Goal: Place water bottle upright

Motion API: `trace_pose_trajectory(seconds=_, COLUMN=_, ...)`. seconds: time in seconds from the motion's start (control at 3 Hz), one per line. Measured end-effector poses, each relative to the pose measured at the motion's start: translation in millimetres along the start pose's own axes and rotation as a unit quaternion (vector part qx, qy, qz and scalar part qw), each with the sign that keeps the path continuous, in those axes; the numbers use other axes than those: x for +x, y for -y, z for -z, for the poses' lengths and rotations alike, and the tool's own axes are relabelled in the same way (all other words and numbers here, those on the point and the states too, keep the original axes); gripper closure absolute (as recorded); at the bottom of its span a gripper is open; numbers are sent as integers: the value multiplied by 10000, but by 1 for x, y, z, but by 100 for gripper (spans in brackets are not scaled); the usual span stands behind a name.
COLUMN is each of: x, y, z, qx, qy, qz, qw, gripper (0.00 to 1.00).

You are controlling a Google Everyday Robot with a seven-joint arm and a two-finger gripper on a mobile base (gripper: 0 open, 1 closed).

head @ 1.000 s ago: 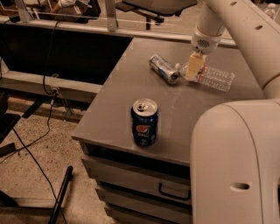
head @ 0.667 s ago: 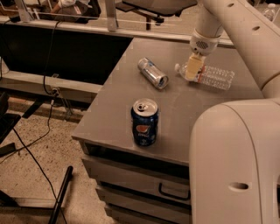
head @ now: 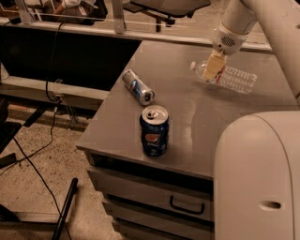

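Just above your grey table (head: pixel 187 108) is the water bottle (head: pixel 236 79), on its side at two o'clock from the upright Pepsi can (head: pixel 154 131), cap toward nine. The gripper (head: pixel 213 68) overlaps its shoulder beside the cap; it grips the bottle.

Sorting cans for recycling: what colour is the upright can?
The upright can is dark blue, camera view. The gripper is at the water bottle.

At 1 o'clock you see the arm (head: pixel 244 13), a smooth white shell. Its rounded wrist collar (head: pixel 228 41) carries a patch of small dark holes. The pale tan gripper (head: pixel 213 68) hangs just below. At 5 o'clock, a bulky white casing (head: pixel 253 173) bears one oval slot (head: pixel 269 205).
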State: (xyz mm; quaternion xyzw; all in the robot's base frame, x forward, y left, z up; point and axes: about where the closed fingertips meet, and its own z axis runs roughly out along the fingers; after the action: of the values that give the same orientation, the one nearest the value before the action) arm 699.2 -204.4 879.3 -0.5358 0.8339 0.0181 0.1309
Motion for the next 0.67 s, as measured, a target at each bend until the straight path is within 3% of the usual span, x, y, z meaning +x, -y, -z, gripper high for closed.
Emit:
trace_pose_trajectory(seconds=0.33, x=-3, y=-7, z=43, qx=-115, qy=1038, qz=-94, qw=9945, gripper=100)
trace_pose_trajectory(seconds=0.67, x=-9, y=-13, z=69, qx=-253, qy=1765, qz=-151, qw=9839, gripper=100)
